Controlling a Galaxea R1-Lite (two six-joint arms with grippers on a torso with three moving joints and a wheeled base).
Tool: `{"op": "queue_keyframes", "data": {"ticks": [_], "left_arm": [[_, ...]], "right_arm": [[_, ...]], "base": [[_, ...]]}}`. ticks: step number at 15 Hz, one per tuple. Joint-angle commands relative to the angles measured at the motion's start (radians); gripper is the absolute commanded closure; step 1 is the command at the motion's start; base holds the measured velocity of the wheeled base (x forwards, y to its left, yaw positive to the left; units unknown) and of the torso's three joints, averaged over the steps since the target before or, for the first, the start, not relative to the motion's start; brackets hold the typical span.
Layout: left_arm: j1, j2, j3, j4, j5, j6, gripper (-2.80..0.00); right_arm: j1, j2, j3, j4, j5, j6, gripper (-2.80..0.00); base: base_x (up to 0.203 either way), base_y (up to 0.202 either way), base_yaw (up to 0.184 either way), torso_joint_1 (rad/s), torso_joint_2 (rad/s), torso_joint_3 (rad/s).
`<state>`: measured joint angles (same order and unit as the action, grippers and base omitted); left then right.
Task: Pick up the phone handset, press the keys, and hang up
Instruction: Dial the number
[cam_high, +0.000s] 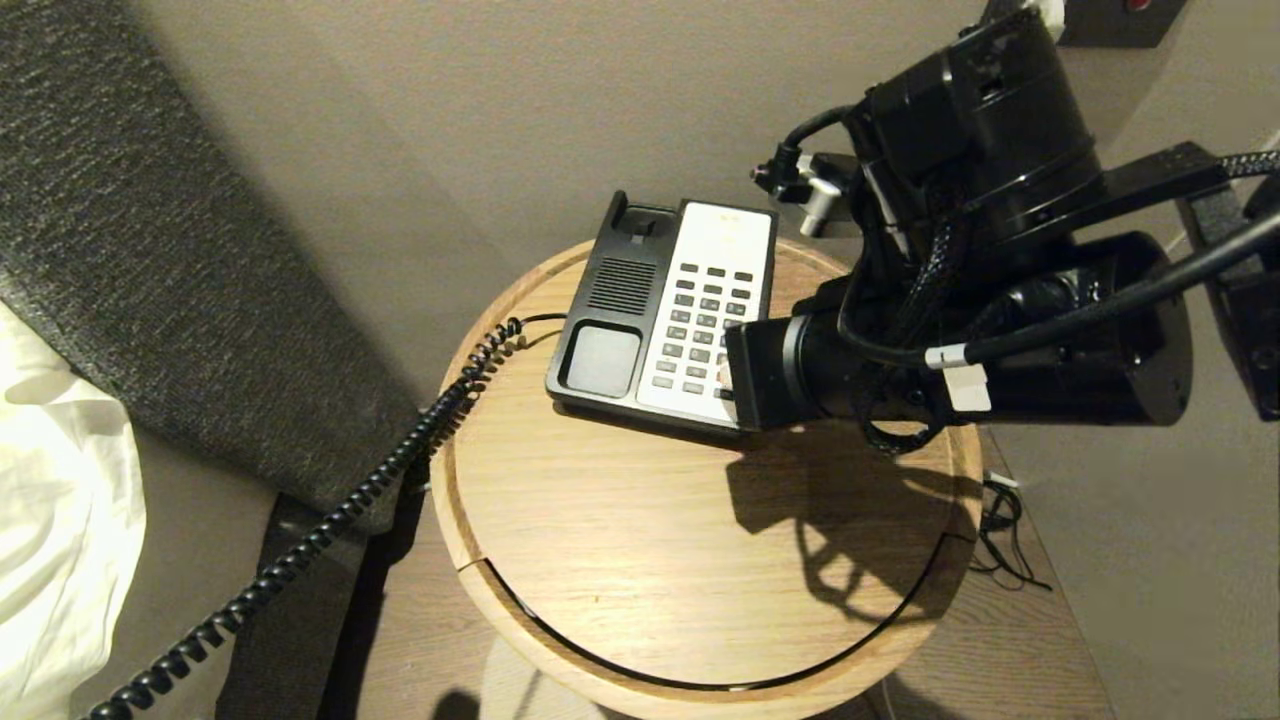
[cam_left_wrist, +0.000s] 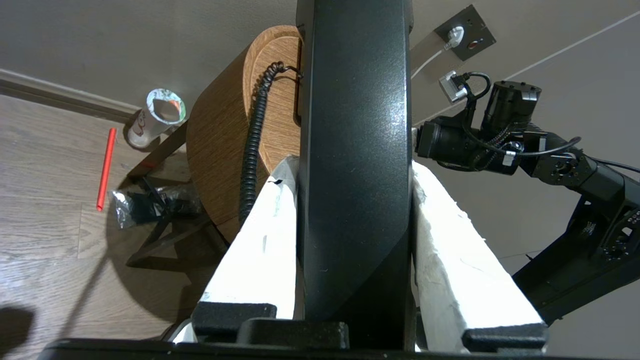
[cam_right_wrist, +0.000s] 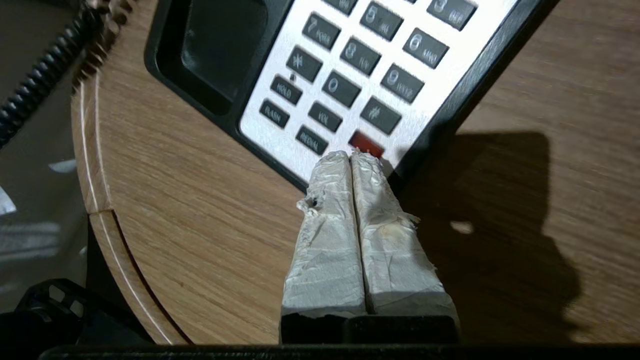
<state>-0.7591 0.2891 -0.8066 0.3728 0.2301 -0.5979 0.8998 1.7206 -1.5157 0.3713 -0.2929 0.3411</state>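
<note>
The right gripper, its taped fingers pressed together with nothing between them, points at the near edge of the white faceplate, its tips just beside the red button in the bottom row of the keys; the rest of the grid lies ahead along the gripper's own line. Readable legends include HOLD, FLASH, VOL and REDIAL. The left gripper is clamped across the phone handset, held off the round wooden desk with its coiled cord trailing back to the phone base, whose cradle stands empty.
</note>
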Motion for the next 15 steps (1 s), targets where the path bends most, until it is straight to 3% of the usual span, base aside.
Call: {"op": "queue_keyframes", "data": {"ticks": [1,15], "left_arm": [[0.000,-0.002,0.000,0.003,0.002,-0.003,0.00],[0.000,-0.007,0.001,0.006,0.000,-0.003,0.00]], "right_arm": [[0.007,0.000,0.012,0.001,-0.002,0.003,0.00],[0.004,0.022,0.021,-0.011,-0.005,0.001,0.00]], "base": [[0.000,0.000,0.000,0.000,0.00,0.000],[0.000,0.000,0.000,0.000,0.00,0.000]]}}
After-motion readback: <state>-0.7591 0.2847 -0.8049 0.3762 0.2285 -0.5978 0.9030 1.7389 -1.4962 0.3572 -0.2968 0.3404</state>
